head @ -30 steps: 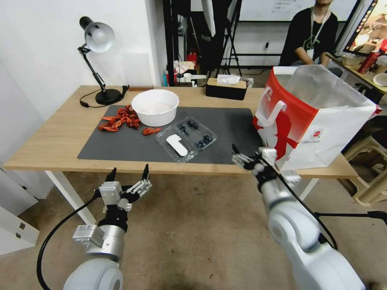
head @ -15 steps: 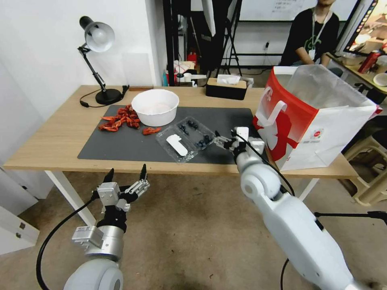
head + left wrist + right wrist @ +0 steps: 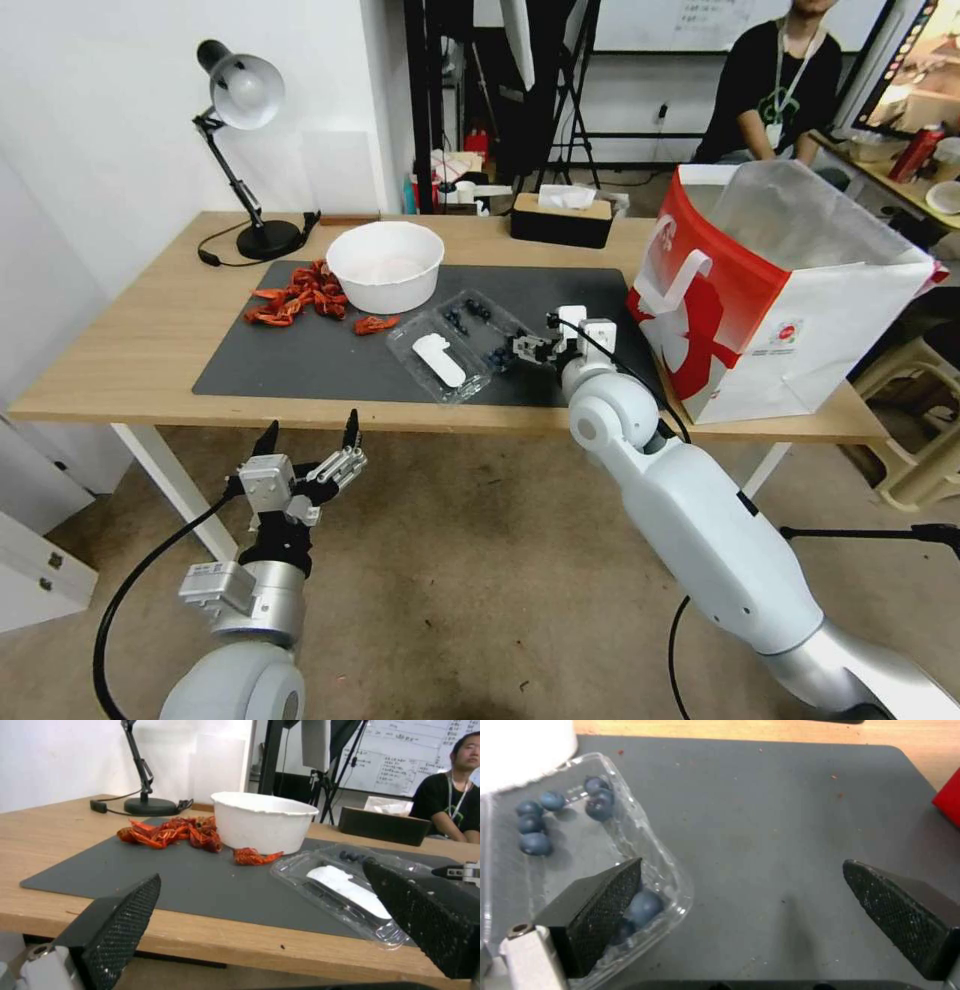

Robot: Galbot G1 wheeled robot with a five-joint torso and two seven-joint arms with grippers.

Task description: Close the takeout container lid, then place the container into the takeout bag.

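- Right hand (image 3: 530, 348) over the dark mat (image 3: 330, 370), low, just beside the tray end of the takeout container (image 3: 462, 343); spread wide, nothing gripped.
- Per right wrist view: one finger (image 3: 602, 900) overlaps the tray's corner rim, other finger (image 3: 895, 911) well out over bare mat. Contact w/ plastic: cannot tell.
- Blueberries (image 3: 535, 843) loose in tray half; a couple at the corner next to the near finger.
- Container lies open flat on the mat near the surface (image 3: 130, 340) front edge; lid (image 3: 435, 362) w/ white label facing up, hinged toward robot's left of the tray.
- White bowl (image 3: 385, 265) just behind container; red crayfish bits (image 3: 300, 292) to its left. Not task items.
- Takeout bag (image 3: 780, 300) upright at right end of surface, mouth open, silvery lining visible; apart from container, close to the right arm.
- Left hand (image 3: 305, 450) higher than the surface's front edge, in front of it, wide open, empty, parked facing the lid.
- Step in hand, by judgement: lid closing, approach only; lid not yet folded.
- Next move likely needs: tray steadied, lid swung over on the hinge and pressed till it snaps. Light plastic prob slides on the mat, so gentle push. Bagging after.
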